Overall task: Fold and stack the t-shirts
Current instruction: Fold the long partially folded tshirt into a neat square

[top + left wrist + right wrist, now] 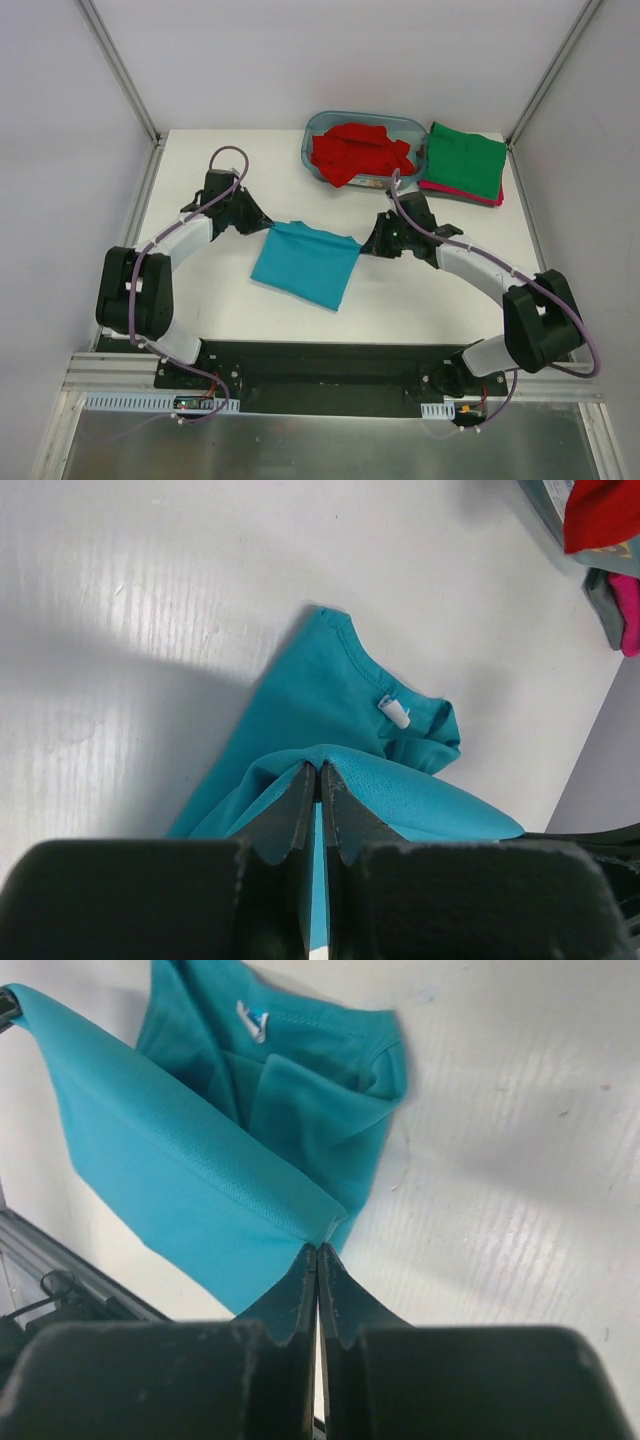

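A teal-blue t-shirt hangs partly folded between both grippers over the middle of the table. My left gripper is shut on its left upper corner, with the cloth pinched at the tips. My right gripper is shut on its right upper corner. The collar with a white tag lies on the table below. A red t-shirt lies crumpled in the tub. A folded green t-shirt lies on a magenta one at the back right.
The clear blue-tinted tub stands at the back centre, just left of the green and magenta stack. A black base rail runs along the near edge. White walls with metal posts close in the table's back and sides.
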Motion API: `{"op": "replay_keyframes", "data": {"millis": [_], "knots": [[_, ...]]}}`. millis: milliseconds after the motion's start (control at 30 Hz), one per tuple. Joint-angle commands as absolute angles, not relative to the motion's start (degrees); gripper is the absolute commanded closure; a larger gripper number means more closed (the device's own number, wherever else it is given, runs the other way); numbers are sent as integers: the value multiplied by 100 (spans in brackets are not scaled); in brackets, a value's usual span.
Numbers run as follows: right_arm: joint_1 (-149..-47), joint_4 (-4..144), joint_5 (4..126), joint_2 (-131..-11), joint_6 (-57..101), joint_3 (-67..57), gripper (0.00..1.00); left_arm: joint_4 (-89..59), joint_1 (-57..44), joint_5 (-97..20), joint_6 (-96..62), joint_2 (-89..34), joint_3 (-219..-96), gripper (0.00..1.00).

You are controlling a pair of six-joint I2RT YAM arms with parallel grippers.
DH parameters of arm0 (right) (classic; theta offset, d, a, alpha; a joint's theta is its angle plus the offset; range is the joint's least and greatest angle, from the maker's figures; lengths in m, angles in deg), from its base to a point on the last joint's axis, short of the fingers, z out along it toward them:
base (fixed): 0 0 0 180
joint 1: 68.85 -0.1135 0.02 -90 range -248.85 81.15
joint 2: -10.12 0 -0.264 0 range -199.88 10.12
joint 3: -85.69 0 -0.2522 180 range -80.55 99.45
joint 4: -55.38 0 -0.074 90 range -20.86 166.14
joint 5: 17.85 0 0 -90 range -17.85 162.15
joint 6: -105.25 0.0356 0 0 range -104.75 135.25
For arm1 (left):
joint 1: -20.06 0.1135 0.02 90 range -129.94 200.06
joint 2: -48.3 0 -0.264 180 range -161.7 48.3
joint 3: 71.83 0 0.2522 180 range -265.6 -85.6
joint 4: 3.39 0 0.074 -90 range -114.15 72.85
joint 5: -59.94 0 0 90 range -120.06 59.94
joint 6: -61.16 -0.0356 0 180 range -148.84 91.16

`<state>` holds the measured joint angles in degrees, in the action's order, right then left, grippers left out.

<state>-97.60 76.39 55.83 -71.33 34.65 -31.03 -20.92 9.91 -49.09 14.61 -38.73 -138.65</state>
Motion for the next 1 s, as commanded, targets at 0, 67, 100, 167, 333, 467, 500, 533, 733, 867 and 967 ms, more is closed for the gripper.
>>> {"op": "replay_keyframes", "data": {"millis": [0, 67, 100, 167, 333, 467, 500, 533, 733, 867, 967], "knots": [[-9619, 7494, 5861, -7434, 3371, -2817, 99, -1838, 969, -4948, 1186, -4380, -14412, 100], [-9592, 7468, 5949, -7531, 3388, -2834, 99, -1838, 952, -4992, 1177, -4618, -14570, 100], [-9575, 7442, 5993, -7575, 3397, -2852, 99, -1838, 934, -5010, 1186, -4732, -14632, 100], [-9566, 7406, 6116, -7636, 3415, -2878, 99, -1838, 899, -5054, 1186, -4925, -14755, 100], [-9504, 7406, 6353, -7821, 3467, -2808, 96, -1838, 864, -5141, 1133, -5269, -15002, 86], [-9469, 7661, 6942, -7769, 3626, -2659, 74, -1847, 864, -5299, 975, -5322, -15256, 54], [-9469, 7670, 6977, -7699, 3626, -2650, 61, -1873, 855, -5422, 949, -5296, -15318, 34], [-9478, 7661, 6978, -7550, 3600, -2667, 52, -1882, 855, -5623, 922, -5234, -15362, 20], [-9785, 7609, 6636, -6776, 3380, -2939, 29, -1891, 513, -5836, 729, -4470, -14959, 1], [-10031, 6942, 5706, -6810, 3502, -3133, 9, -1838, 196, -5967, 711, -4460, -14931, 1], [-10119, 6660, 5432, -7187, 3669, -3019, 4, -1821, 134, -6213, 773, -4828, -15159, 1]]}}
